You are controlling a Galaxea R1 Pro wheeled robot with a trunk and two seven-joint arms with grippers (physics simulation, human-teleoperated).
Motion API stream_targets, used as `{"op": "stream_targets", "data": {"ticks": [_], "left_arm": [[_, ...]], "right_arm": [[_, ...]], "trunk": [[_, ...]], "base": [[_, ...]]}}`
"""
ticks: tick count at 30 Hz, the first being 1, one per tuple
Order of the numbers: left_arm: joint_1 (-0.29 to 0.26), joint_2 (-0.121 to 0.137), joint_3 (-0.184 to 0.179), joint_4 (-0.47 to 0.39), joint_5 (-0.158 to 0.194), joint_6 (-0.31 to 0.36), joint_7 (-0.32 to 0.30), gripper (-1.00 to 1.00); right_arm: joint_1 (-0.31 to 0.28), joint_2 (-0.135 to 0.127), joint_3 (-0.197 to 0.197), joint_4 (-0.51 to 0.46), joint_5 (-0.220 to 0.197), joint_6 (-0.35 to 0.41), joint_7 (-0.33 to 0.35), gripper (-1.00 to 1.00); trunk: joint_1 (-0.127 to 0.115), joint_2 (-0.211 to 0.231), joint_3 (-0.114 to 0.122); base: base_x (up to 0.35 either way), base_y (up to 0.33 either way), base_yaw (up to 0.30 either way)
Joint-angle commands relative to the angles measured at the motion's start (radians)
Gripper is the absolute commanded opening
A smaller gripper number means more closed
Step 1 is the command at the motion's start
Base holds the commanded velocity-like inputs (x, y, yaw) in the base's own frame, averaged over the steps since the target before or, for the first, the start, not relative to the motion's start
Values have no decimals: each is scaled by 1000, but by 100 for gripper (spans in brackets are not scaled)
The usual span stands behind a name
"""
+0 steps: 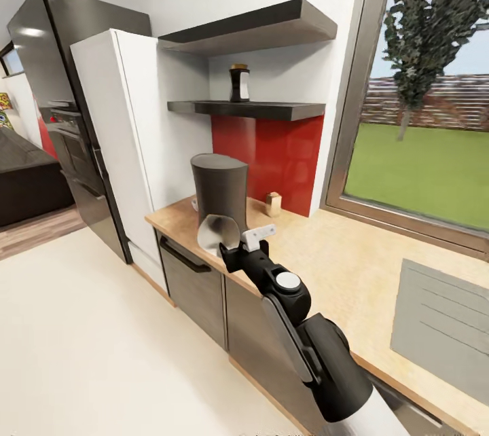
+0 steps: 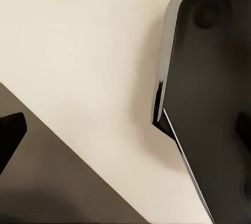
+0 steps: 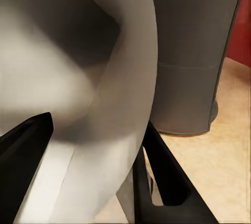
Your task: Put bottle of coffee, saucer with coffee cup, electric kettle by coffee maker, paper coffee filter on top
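Right claw (image 1: 234,240) clamps pale grey paper cone filter (image 1: 219,232) at tabletop (image 1: 339,266) front edge, beside tall dark grey tapered coffee maker (image 1: 219,195). Left claw state: cannot tell. Risk: thin cone crumples or knocks maker.

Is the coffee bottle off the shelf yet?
No. The bottle of coffee stands upright on the lower kitchen shelf, above the coffee maker. The right gripper holds a pale cone-shaped thing instead.

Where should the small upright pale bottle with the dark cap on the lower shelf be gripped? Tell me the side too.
Grip the bottle around its pale middle, coming level from the open front of the lower shelf: it stands upright, with the upper shelf overhead and wall behind.
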Motion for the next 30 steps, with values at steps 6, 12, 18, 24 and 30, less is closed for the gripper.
{"op": "stream_targets", "data": {"ticks": [6, 12, 18, 24, 30], "left_arm": [[1, -1, -1, -3, 7, -1, 0, 100], [1, 2, -1, -3, 7, -1, 1, 100], [1, 5, -1, -3, 8, -1, 1, 100], [1, 1, -1, -2, 8, -1, 0, 100], [1, -5, -1, -3, 6, -1, 0, 100]], "right_arm": [[-1, 0, 4, 0, -10, 3, -9, -100], [-1, 0, 0, 1, -8, 4, -9, -100], [-1, -77, -6, 3, -7, 6, -8, -100], [-22, -204, -177, 6, 1, 9, 91, -100], [-214, -300, -296, 107, 31, 79, 358, -100]], "trunk": [[1, -2, -2], [1, -2, -2], [1, -2, -2], [1, -2, -2], [1, -2, -2]], "base": [[-98, -291, 0], [-65, -292, 0], [-4, -295, 0], [0, -286, 0], [0, -62, 0]]}}
